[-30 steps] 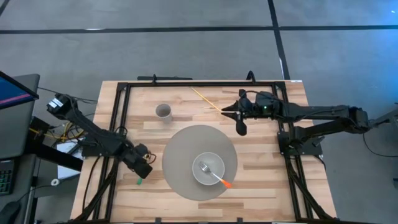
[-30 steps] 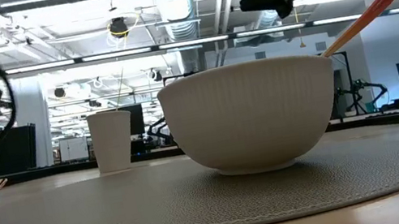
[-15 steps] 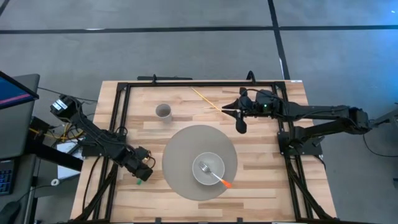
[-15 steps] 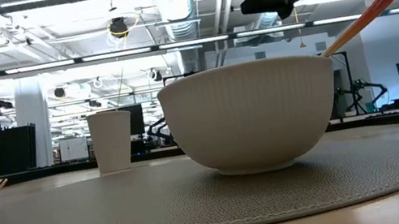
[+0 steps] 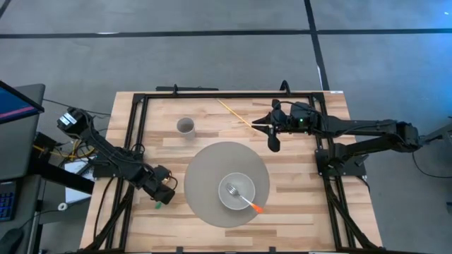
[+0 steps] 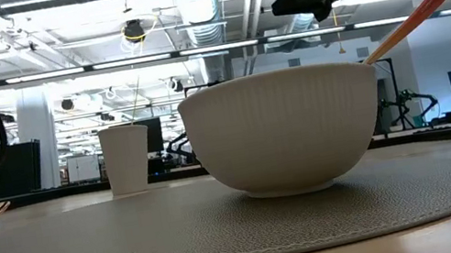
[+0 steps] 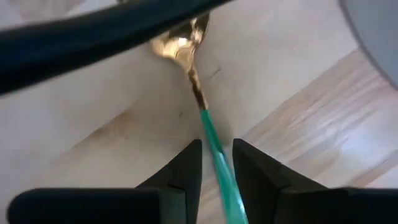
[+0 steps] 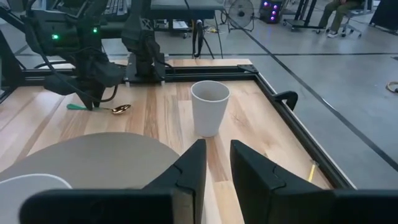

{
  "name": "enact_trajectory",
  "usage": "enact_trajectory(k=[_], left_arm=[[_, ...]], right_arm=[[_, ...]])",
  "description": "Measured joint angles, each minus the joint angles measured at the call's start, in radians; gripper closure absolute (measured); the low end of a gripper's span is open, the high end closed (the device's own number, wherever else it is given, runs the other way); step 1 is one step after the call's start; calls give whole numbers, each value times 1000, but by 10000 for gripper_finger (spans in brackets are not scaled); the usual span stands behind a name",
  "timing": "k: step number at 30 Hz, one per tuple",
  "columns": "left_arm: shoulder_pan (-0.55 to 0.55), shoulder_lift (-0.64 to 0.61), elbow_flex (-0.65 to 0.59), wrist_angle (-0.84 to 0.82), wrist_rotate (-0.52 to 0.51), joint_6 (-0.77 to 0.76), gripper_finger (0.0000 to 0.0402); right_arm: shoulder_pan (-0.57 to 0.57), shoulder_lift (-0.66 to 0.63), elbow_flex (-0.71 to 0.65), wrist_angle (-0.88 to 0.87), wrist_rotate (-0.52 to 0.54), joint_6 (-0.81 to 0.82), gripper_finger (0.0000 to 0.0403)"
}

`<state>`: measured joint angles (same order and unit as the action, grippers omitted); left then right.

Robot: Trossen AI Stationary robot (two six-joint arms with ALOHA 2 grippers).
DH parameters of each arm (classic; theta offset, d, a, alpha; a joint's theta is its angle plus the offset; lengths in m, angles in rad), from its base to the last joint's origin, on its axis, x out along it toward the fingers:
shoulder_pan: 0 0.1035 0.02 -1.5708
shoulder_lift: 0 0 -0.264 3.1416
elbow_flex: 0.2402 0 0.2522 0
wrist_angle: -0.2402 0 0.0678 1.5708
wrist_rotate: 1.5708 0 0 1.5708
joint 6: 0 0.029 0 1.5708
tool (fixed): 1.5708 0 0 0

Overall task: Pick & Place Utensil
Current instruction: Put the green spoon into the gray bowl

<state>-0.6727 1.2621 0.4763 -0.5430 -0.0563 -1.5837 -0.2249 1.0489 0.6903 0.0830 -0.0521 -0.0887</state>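
My left gripper (image 7: 216,169) is matte black, and between its fingers runs a spoon (image 7: 198,106) with a bright green handle and a shiny gold bowl. The table (image 5: 304,197) is pale wood in lengthwise planks, framed by black rails (image 5: 212,94). At the frame's centre lies a round grey placemat (image 5: 205,173) with a fine woven texture, carrying a white ribbed bowl (image 6: 282,130). In the bowl a silver fork (image 5: 244,197) ends in an orange handle. A plain white cup (image 8: 209,107) stands upper left. My right gripper (image 8: 216,163) is black too.
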Motion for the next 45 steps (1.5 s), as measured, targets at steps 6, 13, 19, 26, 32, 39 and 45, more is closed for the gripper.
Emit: enact_trajectory(k=[6, 13, 19, 26, 32, 39, 45], left_arm=[[2, 1, -1, 8, -75, 9, 339], [3, 1, -1, 7, -116, 86, 391], [34, -9, 52, 18, -162, 148, 389], [211, -1, 277, 27, -165, 479, 396], [384, 104, 500, 13, -3, 826, 396], [523, 286, 651, 3, 325, 846, 396], [559, 411, 690, 66, 574, 600, 396]], right_arm=[[0, 0, 0, 0, 0, 0, 337], [-1, 4, 0, 0, 0, 0, 337], [-1, 4, 0, 6, 0, 0, 336], [-1, 4, 0, 9, 0, 0, 336], [-1, 4, 0, 9, 0, 0, 336], [-1, 4, 0, 5, 0, 0, 336], [-1, 4, 0, -21, 0, 0, 336]])
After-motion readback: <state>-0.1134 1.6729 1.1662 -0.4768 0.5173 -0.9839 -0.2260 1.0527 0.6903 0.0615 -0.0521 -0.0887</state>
